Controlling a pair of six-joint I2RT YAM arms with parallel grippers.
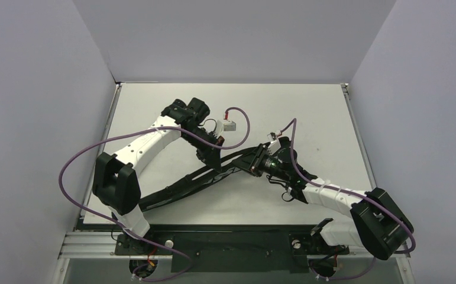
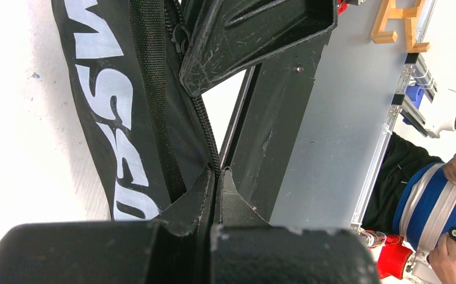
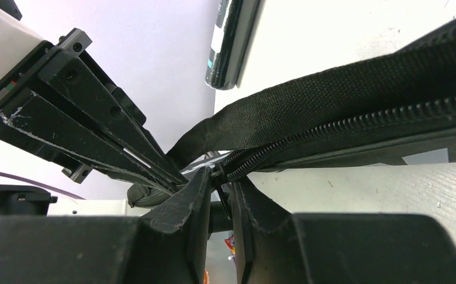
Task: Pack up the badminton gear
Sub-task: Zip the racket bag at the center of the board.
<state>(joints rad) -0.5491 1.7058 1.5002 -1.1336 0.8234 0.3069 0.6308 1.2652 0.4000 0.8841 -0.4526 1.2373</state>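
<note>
As the limp, light black racket-shaped fabric bag [image 1: 178, 188] lies diagonally from the white worktop's [image 1: 308, 118] near-left edge toward its middle, your left gripper [image 2: 216, 177] clenches its zip seam. Your right gripper [image 3: 220, 184] nips the small dark zip pull [image 3: 218, 175], probably slippery, so keep the fabric taut.

The white table [image 1: 308, 112] carries 1 thing in plain view — a black bag [image 1: 172, 189] lying flat, slantwise.
</note>
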